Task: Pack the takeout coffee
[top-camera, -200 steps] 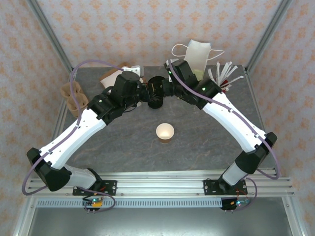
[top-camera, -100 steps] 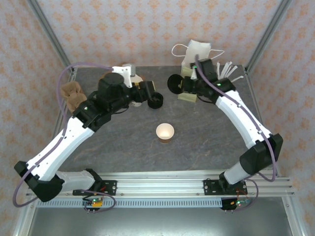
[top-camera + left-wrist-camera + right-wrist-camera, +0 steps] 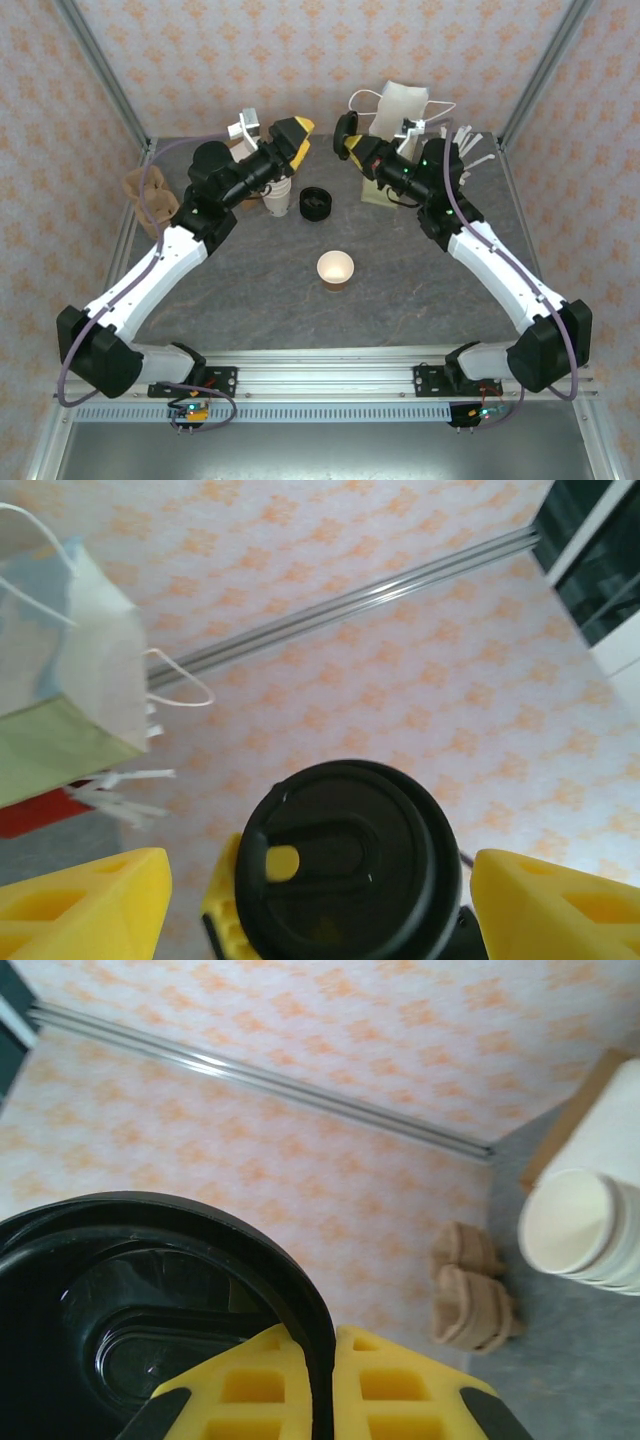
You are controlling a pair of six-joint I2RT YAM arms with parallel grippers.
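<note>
A small cream paper cup [image 3: 335, 268] stands open-topped and lidless at the table's middle; a lidded takeout coffee is out of view. My right gripper [image 3: 353, 147] is raised near the back and shut on the rim of a loose black lid [image 3: 344, 133], held on edge. In the right wrist view the yellow fingers [image 3: 400, 1380] pinch that lid [image 3: 150, 1300] at its rim. My left gripper [image 3: 291, 140] hangs open, facing it. In the left wrist view the lid [image 3: 350, 865] shows face-on between the spread left gripper [image 3: 315, 880] fingers, touching neither.
A stack of black lids [image 3: 315, 202] and a stack of lidless cups [image 3: 277, 196] stand behind the open cup. The white paper bag [image 3: 405, 110] stands at the back, stirrers [image 3: 462, 148] to its right. Brown cup carriers [image 3: 150, 196] sit at the left edge.
Both grippers parted in mid-air and rose. The right one carried a lid up and back and tipped it on edge; the left one swung up to face it.
</note>
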